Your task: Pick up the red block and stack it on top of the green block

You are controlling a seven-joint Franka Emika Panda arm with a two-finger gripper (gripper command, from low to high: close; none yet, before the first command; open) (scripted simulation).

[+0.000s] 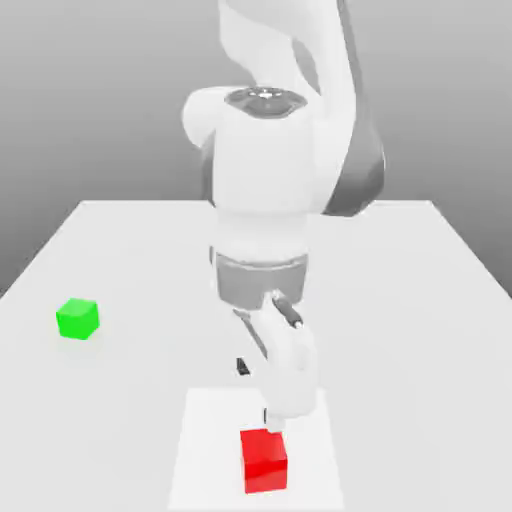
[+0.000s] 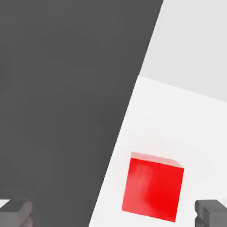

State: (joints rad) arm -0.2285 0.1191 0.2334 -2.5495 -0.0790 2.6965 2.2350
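The red block rests on the table, on a brighter white rectangular patch near the table's front edge in the exterior view. The green block sits on the table well apart from it, toward the exterior view's left and farther back. The arm reaches down over the table, and the gripper hangs just above and slightly behind the red block without touching it. In the hand view, the two dark fingertips stand wide apart, with the red block lying between them but closer to one fingertip. The jaws are spread wide and hold nothing. The red block sits upright and flat on the patch.
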